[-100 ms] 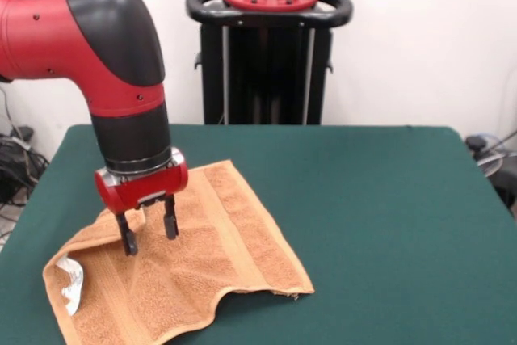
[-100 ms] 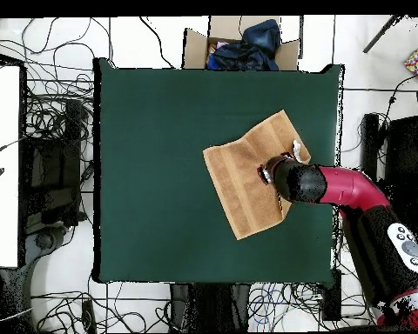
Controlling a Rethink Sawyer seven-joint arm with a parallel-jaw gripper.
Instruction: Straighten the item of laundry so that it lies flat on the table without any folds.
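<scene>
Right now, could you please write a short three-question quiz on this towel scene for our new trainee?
1. True or false: the towel lies fully flat on the table.
2. Multiple choice: the gripper is A) open above the towel, B) shut on the towel's corner, C) resting on bare table.
3. Short answer: in the front view, what white thing shows at the towel's left end?

Key
1. False: that left corner is folded over and the near edge is wavy.
2. A: the fingers stand apart, tips down at the cloth, nothing between them.
3. The white tag, at the turned-over corner.
</scene>
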